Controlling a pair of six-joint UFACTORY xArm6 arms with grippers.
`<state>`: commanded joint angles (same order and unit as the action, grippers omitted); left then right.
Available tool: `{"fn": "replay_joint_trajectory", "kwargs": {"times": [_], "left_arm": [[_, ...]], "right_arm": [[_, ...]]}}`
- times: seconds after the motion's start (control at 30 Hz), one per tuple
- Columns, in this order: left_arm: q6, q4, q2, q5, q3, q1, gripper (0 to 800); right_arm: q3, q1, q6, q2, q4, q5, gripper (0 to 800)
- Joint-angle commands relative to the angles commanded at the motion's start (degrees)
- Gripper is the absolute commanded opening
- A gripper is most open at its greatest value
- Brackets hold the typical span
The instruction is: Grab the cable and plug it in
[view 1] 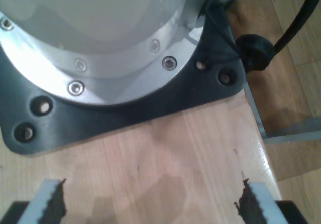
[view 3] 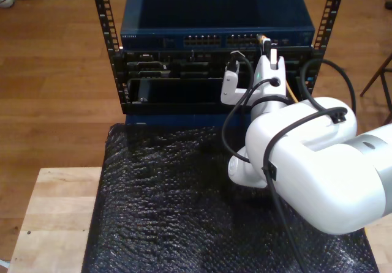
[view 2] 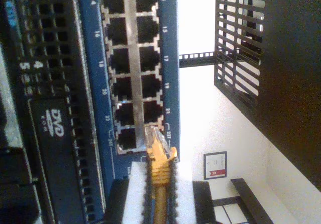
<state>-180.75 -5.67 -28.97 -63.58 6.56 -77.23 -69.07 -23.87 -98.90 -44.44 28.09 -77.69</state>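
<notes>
My second gripper (view 2: 159,194) reaches level toward the blue switch (view 3: 217,22), jaws clamping the yellow-orange cable (view 2: 159,176), clear plug at port 23. My first gripper (view 1: 150,204) hangs over the wooden counter (view 1: 165,153), jaws apart.

I see a wooden table (view 3: 55,218) (pale planks) with black bubble wrap (view 3: 165,212) spread over it

Glossy wooden tabletop (view 1: 200,153), matt black baseplate (view 1: 150,103)
</notes>
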Motion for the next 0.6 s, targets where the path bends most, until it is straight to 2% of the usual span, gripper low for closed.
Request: {"fn": "replay_joint_trajectory", "kwargs": {"times": [0.6], "left_arm": [[0.0,0.0,0.0,0.0,0.0,0.0,800]], "right_arm": [[-0.6,-0.4,0.0,0.0,0.0,0.3,0]]}}
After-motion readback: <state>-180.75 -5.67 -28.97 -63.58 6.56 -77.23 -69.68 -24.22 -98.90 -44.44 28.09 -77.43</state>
